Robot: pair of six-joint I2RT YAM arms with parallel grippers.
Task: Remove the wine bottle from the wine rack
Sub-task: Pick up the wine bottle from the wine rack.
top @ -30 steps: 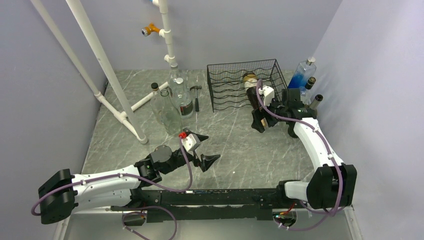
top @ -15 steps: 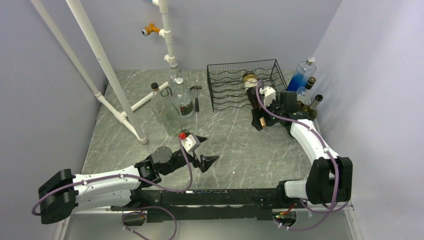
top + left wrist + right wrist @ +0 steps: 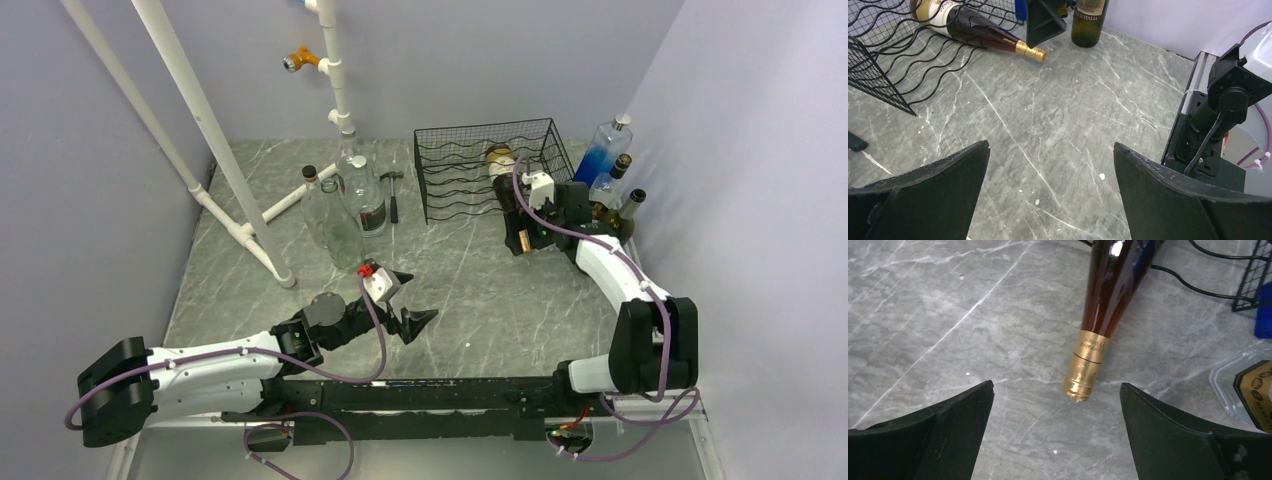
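"D'ITALIA" on upright green bottle [image 3: 1089, 20] label, embossed lettering on wine bottle [image 3: 1100, 315] foil unreadable

I see my right arm [image 3: 610, 265] folding in closer to the black wire wine rack [image 3: 470, 170], its upper link now standing steeper over the base. The right gripper [image 3: 521, 238] has crept toward the rack, and the gold foil cap of the dark brown glass wine bottle [image 3: 1108, 285] now shows between its wide-set fingers.
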